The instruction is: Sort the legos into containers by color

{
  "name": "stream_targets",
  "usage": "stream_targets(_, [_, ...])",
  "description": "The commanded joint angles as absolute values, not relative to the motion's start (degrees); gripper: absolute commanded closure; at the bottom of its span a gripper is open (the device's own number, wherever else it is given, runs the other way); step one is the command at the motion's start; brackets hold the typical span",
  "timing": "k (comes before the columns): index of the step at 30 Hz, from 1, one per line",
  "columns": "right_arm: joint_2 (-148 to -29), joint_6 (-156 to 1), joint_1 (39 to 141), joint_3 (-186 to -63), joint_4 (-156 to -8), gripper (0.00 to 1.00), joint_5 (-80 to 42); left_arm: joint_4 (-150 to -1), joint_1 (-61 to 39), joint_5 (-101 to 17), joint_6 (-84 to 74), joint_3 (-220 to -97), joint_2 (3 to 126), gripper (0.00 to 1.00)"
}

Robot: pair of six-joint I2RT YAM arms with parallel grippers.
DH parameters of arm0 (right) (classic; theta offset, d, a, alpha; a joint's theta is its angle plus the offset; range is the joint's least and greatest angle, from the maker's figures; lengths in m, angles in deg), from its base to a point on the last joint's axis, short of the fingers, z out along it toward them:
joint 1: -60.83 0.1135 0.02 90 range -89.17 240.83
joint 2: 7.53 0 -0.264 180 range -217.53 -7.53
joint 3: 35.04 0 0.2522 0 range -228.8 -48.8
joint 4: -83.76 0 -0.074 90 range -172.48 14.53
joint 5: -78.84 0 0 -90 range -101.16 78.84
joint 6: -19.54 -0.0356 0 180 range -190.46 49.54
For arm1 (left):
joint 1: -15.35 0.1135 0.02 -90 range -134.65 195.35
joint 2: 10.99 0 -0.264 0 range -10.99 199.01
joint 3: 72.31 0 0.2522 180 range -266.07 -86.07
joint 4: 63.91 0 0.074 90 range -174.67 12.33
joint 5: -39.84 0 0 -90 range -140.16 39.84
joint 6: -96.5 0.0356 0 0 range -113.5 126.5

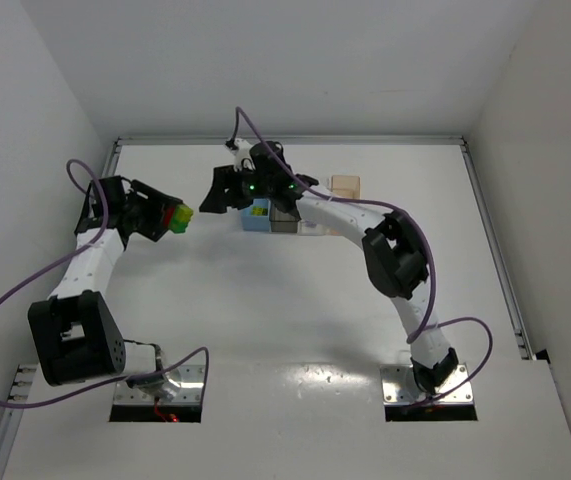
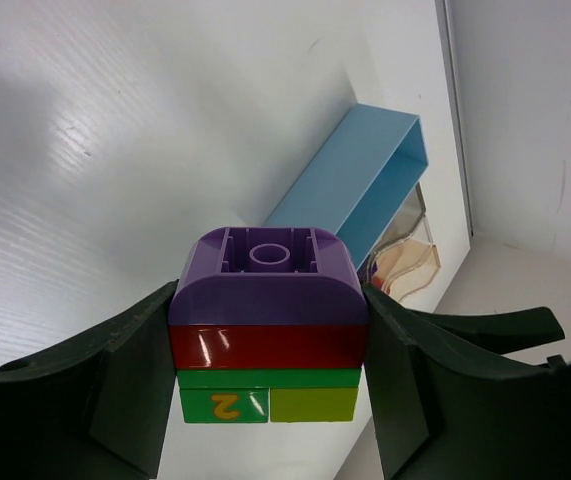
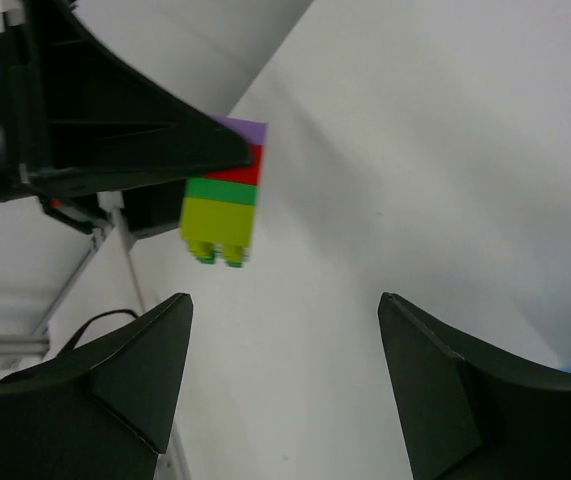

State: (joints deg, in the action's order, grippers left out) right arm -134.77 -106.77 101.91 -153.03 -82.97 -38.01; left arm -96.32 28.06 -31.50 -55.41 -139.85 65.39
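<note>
My left gripper (image 1: 170,218) is shut on a stack of legos (image 1: 179,217) and holds it above the table at the left. In the left wrist view the stack (image 2: 265,340) has a purple brick on top, then red, dark green, and a green "2" tile beside a yellow-green brick, gripped between both fingers (image 2: 125,390). My right gripper (image 1: 215,192) is open and empty, facing the stack from the right. In the right wrist view the stack (image 3: 223,205) hangs beyond the open gripper (image 3: 285,340). The blue bin (image 1: 256,215), dark grey bin (image 1: 284,221) and pale orange bin (image 1: 344,185) stand at the back.
A clear bin (image 1: 310,226) is mostly hidden under the right arm. In the left wrist view the blue bin (image 2: 355,185) and the pale orange bin (image 2: 407,262) lie ahead by the back wall. White walls enclose the table on three sides.
</note>
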Motion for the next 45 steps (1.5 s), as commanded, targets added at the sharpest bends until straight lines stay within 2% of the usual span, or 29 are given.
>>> stream_targets(1, [-135.06, -109.66, 103.54, -156.90, -86.87, 0.24, -42.62, -94.28, 27.21, -31.44, -55.11, -139.60, 63.45, 1.00])
stream_targets(10, [-138.22, -110.18, 105.30, -159.54, -87.40, 0.19, -43.15, -93.75, 25.46, -31.44, -55.11, -139.60, 63.98, 1.00])
stream_targets(18, [-140.42, -110.18, 105.83, -160.69, -87.40, 0.19, -43.15, -93.23, 24.93, -31.44, -55.11, -139.60, 63.98, 1.00])
stream_targets(23, [-140.95, -110.18, 105.83, -160.07, -88.45, 0.35, -43.15, -93.23, 24.40, -30.91, -55.11, -139.60, 63.98, 1.00])
stream_targets(30, [-141.48, -111.33, 105.83, -160.60, -88.98, 0.35, -43.15, -92.61, 24.40, -31.44, -55.11, -137.66, 62.84, 1.00])
stream_targets(34, [-141.48, -111.33, 105.83, -160.60, -89.51, 0.46, -44.38, -92.08, 24.40, -31.44, -55.11, -137.14, 62.84, 1.00])
stream_targets(35, [-141.48, -111.33, 105.83, -160.60, -90.12, 0.55, -44.39, -92.08, 24.40, -31.44, -55.11, -137.14, 62.84, 1.00])
stream_targets(40, [-142.00, -111.85, 105.83, -160.07, -91.79, 0.80, -46.14, -91.56, 24.40, -30.91, -55.11, -136.61, 62.31, 1.00])
stream_targets(41, [-142.00, -111.85, 105.83, -160.07, -91.79, 0.88, -46.14, -91.56, 24.40, -30.91, -55.11, -136.61, 62.31, 1.00])
stream_targets(44, [-141.48, -112.38, 105.83, -159.46, -92.32, 1.00, -46.67, -91.56, 24.40, -31.52, -55.11, -137.22, 62.31, 1.00])
stream_targets(45, [-141.48, -112.38, 105.83, -159.45, -92.32, 1.00, -47.19, -91.56, 24.40, -32.83, -55.11, -137.22, 62.31, 1.00])
